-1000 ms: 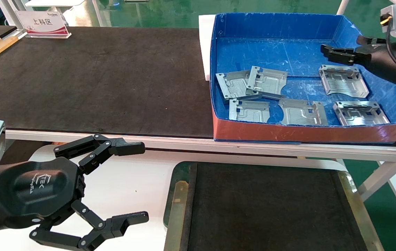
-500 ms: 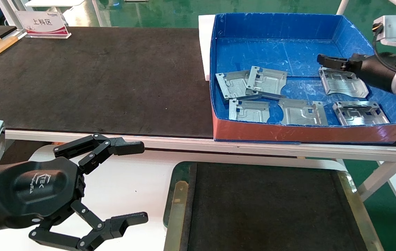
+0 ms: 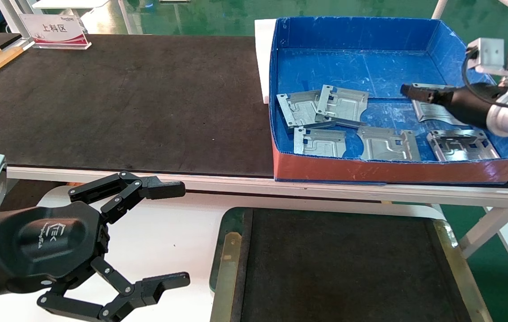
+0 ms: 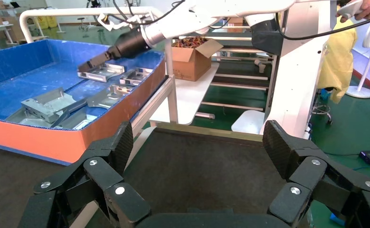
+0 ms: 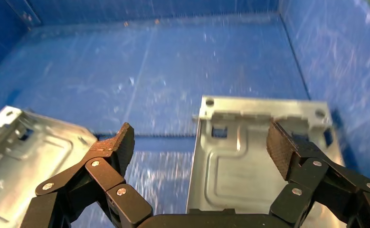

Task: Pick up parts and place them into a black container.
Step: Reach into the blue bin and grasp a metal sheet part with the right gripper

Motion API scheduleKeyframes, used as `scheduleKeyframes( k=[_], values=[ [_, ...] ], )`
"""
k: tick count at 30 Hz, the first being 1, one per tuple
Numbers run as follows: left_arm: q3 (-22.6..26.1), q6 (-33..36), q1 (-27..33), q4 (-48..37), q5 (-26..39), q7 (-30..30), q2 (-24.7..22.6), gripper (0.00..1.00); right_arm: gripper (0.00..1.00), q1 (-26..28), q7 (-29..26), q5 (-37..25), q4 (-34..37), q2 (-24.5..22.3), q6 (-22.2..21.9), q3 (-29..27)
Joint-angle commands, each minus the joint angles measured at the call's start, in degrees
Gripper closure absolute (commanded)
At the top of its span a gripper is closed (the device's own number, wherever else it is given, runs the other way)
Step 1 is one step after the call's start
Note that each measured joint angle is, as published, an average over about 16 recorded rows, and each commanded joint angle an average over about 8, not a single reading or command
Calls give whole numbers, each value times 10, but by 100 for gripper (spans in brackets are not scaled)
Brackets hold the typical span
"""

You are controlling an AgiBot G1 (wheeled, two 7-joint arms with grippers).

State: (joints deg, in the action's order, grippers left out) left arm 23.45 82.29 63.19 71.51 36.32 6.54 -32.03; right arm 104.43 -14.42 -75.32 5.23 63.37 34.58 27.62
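Inside the blue box (image 3: 414,33), the right gripper (image 5: 199,142), fingers spread, hovers over a part (image 5: 249,156) at two o'clock. Left gripper (image 3: 171,237), also spread, sits parked at eight o'clock beside the black container (image 3: 338,268).

Right gripper (image 3: 414,91) extended forward at far right of head view, arm reaching in from right side, wrist low and pointing to robot's left. Jaws spread wide in right wrist view (image 5: 199,142) — nothing between them, no contact. Left gripper (image 3: 169,237) parked low at near left, jaws wide apart too, both fingers pointing to right — idle.
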Motion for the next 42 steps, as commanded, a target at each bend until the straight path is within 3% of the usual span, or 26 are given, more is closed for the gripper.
scheduleKeyframes(
  k=[1, 2, 9, 10, 42],
  values=[
    [0, 0, 0, 0, 0, 0, 0, 0, 0, -4, -10, -4, -2, 2, -4, 3],
    [0, 0, 0, 0, 0, 0, 0, 0, 7, -6, -13, -5, -4, 2, -6, 4],
    [0, 0, 0, 0, 0, 0, 0, 0, 94, -15, -34, -15, -17, 6, -19, 10],
    [0, 0, 0, 0, 0, 0, 0, 0, 100, -16, -36, -16, -18, 6, -20, 11],
    [0, 0, 0, 0, 0, 0, 0, 0, 100, -26, -70, -47, -45, 14, -37, 32]
  ],
)
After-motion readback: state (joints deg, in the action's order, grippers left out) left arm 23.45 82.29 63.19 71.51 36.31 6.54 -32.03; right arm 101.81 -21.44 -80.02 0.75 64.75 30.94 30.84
